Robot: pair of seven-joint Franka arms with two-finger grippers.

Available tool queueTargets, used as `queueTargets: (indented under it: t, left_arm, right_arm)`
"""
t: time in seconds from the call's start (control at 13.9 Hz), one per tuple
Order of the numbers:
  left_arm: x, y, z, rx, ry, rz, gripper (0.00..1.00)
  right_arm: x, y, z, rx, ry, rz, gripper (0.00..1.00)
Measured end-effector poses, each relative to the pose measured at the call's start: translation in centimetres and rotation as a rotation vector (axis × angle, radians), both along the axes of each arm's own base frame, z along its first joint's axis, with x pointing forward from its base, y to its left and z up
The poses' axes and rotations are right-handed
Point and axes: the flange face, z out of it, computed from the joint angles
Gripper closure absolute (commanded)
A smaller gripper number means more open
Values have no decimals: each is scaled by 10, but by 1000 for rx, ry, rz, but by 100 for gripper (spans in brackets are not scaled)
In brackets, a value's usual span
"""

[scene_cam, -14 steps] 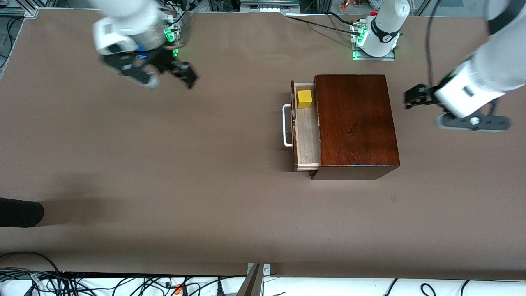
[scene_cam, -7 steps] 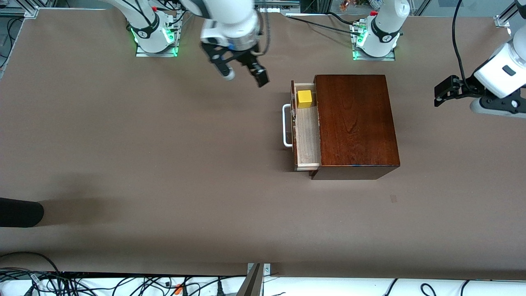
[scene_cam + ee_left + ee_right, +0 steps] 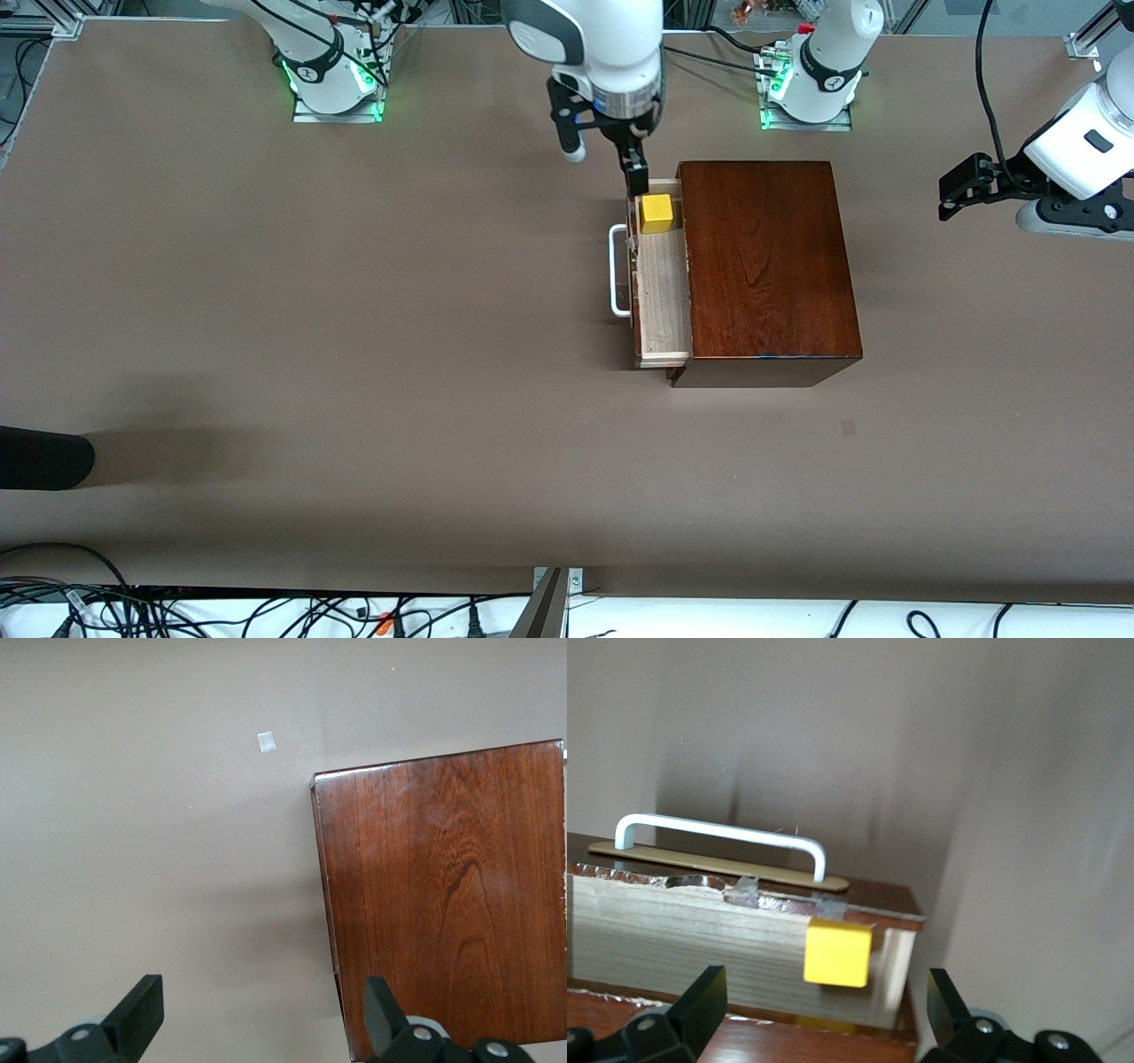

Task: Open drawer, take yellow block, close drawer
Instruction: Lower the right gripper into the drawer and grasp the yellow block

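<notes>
The box (image 3: 766,266) is dark reddish-brown wood, polished to a gloss, its grain plain on top. The drawer (image 3: 663,292) below the right pincer (image 3: 605,170) has pale unfinished wood inside, rough and splintered along the front edge, with clear tape there. Its handle (image 3: 615,271) is smooth and white. The block (image 3: 656,213) is plain matt yellow. The table (image 3: 354,354) is matt brown, cloth-like. Both pincers' fingers look like black plastic.
</notes>
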Motion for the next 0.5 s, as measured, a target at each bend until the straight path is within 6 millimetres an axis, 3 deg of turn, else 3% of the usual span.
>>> queueTargets:
  t: [0.5]
  left_arm:
    - [-4, 11, -3, 2, 37, 21, 0]
  right_arm:
    - [-5, 33, -52, 4, -15, -102, 0]
